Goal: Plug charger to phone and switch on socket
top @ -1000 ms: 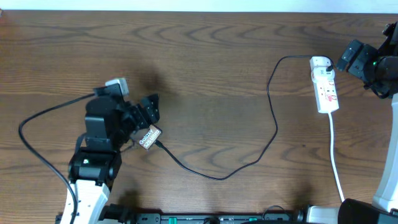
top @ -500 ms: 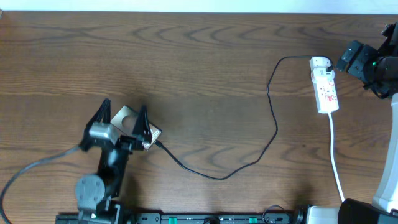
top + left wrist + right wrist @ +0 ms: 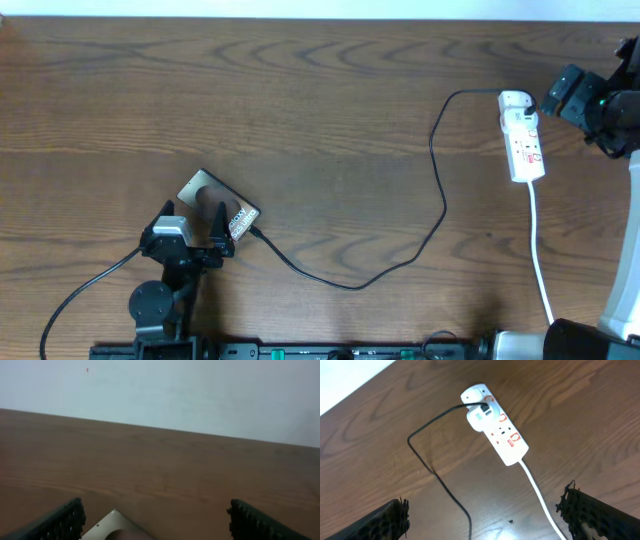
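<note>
The phone [image 3: 212, 195] lies flat at the front left of the table, its white sticker end toward the right. The charger [image 3: 443, 190], a thin black cable, has its tip at the phone's sticker end. It loops across the table to the far end of the white socket [image 3: 523, 140]. My left gripper [image 3: 195, 224] is open and empty just in front of the phone. In the left wrist view only a phone corner [image 3: 114, 527] shows between the open fingers [image 3: 160, 525]. My right gripper [image 3: 555, 92] is open beside the socket's far end. The right wrist view shows the socket [image 3: 504, 437] and the cable [image 3: 437, 477] beyond the open fingers [image 3: 485, 520].
The socket's white cord [image 3: 540, 260] runs from its near end to the front edge at the right; it also shows in the right wrist view [image 3: 540, 502]. The wooden table [image 3: 330, 100] ends at a pale wall at the back.
My left arm has drawn back toward the front edge and left the phone uncovered on the table. The right arm, the socket and the cable have not moved.
</note>
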### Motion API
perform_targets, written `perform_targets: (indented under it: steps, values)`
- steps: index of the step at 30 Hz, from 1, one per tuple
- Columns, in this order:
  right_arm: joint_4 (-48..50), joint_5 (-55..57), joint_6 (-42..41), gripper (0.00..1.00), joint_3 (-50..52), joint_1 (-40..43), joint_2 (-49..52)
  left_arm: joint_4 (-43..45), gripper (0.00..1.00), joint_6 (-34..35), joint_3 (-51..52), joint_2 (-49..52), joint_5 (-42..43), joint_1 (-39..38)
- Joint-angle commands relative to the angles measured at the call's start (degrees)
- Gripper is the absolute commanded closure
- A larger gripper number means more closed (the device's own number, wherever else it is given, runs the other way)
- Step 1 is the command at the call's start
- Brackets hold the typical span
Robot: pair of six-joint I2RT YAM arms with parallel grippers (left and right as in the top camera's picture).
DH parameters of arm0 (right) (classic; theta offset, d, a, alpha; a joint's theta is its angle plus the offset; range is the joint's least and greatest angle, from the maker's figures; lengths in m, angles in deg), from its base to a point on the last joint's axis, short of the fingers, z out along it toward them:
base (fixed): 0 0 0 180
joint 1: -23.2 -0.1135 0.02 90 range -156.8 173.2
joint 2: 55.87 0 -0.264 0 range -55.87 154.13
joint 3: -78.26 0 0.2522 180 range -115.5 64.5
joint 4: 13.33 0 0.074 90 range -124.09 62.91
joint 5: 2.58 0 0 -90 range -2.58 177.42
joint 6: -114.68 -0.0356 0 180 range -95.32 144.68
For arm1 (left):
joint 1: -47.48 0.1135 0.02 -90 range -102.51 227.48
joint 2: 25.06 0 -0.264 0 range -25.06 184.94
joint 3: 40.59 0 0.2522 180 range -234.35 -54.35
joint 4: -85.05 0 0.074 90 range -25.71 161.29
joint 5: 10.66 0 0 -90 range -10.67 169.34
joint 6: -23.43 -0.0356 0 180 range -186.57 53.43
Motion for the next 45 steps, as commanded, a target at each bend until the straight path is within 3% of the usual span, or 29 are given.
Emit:
perform_targets:
  steps: [1,31,34,37,38,45]
  values:
    - [-0.07,0.46,-0.59,0.01,-0.24,-0.39,-0.57,-2.80,0.11,0.44,0.37,-0.44,1.38,0.33]
    - [1.90,1.33,-0.37,0.01,0.76,-0.68,-1.70,-2.80,0.11,0.44,0.37,-0.44,1.36,0.33]
    - [12.52,0.90,-0.35,0.01,8.48,-3.04,-6.40,-2.80,0.11,0.44,0.37,-0.44,1.36,0.33]
    - [29.90,1.55,-0.33,0.01,22.49,-7.21,-13.51,-2.80,0.11,0.44,0.37,-0.44,1.38,0.33]
    - [40.70,1.86,-0.33,0.01,31.93,-9.68,-18.10,-2.80,0.11,0.44,0.37,-0.44,1.38,0.33]
    - [75.69,1.88,-0.39,0.01,65.31,-13.25,-33.55,-2.80,0.11,0.44,0.37,-0.44,1.38,0.31]
